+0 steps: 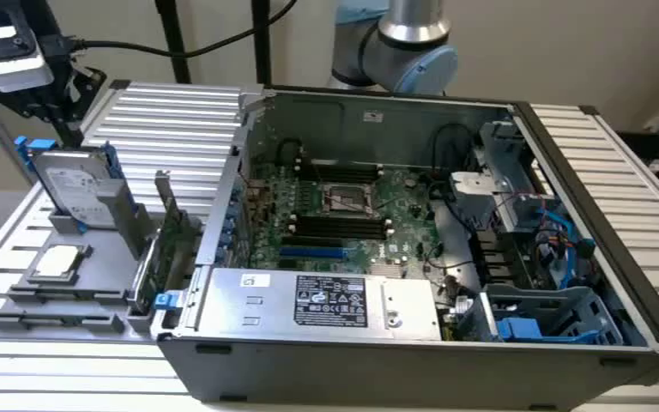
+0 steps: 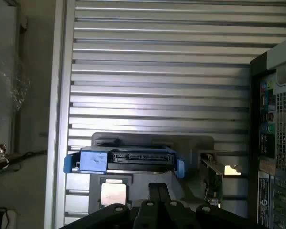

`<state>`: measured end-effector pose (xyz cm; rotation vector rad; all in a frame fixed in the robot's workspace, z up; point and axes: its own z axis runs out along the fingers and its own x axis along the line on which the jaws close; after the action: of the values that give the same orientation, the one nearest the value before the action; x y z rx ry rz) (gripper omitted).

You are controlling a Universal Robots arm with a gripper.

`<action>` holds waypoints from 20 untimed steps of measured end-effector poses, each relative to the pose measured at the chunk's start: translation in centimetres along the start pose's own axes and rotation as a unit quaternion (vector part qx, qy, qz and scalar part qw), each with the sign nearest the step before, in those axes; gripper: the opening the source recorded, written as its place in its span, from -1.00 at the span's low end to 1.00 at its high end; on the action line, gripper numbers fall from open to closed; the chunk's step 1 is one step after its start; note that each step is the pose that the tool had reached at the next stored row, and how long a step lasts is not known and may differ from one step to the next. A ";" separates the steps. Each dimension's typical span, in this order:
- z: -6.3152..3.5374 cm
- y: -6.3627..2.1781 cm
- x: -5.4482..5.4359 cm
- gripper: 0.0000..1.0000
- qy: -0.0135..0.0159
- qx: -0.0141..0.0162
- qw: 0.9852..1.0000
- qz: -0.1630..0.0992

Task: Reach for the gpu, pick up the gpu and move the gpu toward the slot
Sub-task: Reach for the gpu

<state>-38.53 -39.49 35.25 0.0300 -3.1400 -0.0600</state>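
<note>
— How far is the job being taken?

— Hardly begun. The graphics card (image 1: pixel 172 236) is being held upright in the grey rack (image 1: pixel 78 309), just beside the open computer case (image 1: pixel 421 360). Farther back, the tool (image 1: pixel 55 107) is being hung up near the hard drive (image 1: pixel 78 184), apart from the card. It is being kept shut, and the card is not being gripped. Reaching, lifting and carrying toward the slot are all being left undone.

— Surroundings?

— Everything is being borne by a ribbed metal table (image 1: pixel 78 386); a pale wall (image 1: pixel 582 51) is being seen behind.
</note>
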 end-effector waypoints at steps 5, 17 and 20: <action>0.00 0.00 0.0 -0.79 0.000 0.000 1.000 0.000; -0.03 -0.85 -0.2 -0.79 0.000 0.000 1.000 0.000; -0.07 -1.95 -0.6 -0.79 0.000 0.000 1.000 0.000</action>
<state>-37.87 -41.43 35.25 0.0299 -3.1396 -0.0600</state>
